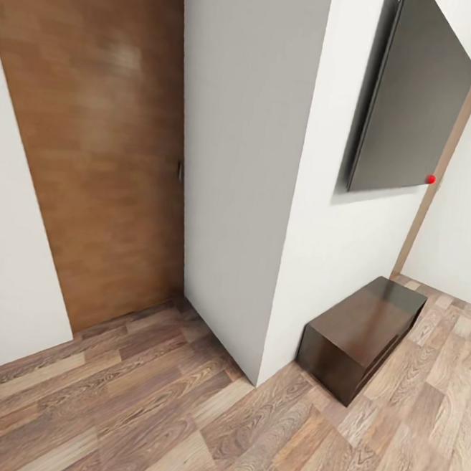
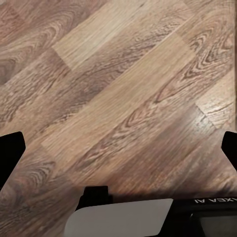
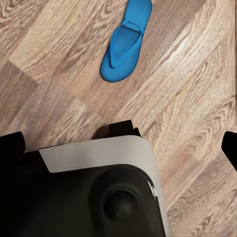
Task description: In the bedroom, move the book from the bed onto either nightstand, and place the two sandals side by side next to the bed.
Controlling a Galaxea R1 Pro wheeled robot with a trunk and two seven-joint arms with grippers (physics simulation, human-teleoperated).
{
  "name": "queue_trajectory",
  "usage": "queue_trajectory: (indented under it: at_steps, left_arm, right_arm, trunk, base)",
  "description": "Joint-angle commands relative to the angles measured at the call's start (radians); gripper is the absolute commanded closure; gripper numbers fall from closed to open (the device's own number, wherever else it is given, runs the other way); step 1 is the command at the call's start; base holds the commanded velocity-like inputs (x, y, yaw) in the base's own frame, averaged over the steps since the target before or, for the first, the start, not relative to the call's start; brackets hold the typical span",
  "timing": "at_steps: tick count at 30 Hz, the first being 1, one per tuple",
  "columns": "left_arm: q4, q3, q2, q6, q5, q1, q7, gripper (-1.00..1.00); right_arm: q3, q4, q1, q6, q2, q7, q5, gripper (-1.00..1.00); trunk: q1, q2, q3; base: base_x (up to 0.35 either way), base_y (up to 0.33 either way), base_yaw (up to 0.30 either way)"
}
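One bright blue sandal (image 3: 126, 42) lies strap-up on the wood-plank floor in the right wrist view, beyond the robot's white and black base (image 3: 98, 187). My right gripper (image 3: 121, 145) hangs well above the floor, open, its dark fingertips (image 3: 12, 143) far apart with nothing between them. In the left wrist view my left gripper (image 2: 118, 150) is also open over bare planks, one fingertip (image 2: 10, 153) at each side. The book, the bed and the nightstand are out of view.
Ahead in the head view a white wall corner (image 1: 268, 195) juts out. A brown wooden door (image 1: 93, 142) stands to its left. A dark wall-mounted screen (image 1: 413, 108) hangs at the right above a long low dark cabinet (image 1: 363, 334).
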Motion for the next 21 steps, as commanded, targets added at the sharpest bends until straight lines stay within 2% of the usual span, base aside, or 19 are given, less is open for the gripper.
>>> queue_trajectory:
  at_steps: [1, 12, 21]
  left_arm:
    - [0.000, 0.000, 0.000, -0.003, -0.003, 0.000, 0.000, -1.00]
    - [0.000, 0.000, 0.000, -0.003, -0.003, 0.000, 0.000, -1.00]
    - [0.000, 0.000, 0.000, -0.003, -0.002, 0.000, 0.000, -1.00]
  right_arm:
    - [-0.004, 0.000, -0.001, -0.002, 0.000, 0.002, -0.001, -1.00]
    - [-0.003, 0.000, -0.001, -0.002, 0.000, 0.002, -0.001, -1.00]
    - [-0.004, 0.000, -0.001, -0.002, 0.000, 0.002, -0.001, -1.00]
  trunk:
    - [0.000, 0.000, -0.001]
    - [0.000, 0.000, -0.001]
    - [0.000, 0.000, -0.001]
  base:
    - [0.001, 0.000, -0.222]
    - [0.006, 0.002, -0.221]
    - [0.110, 0.094, -0.220]
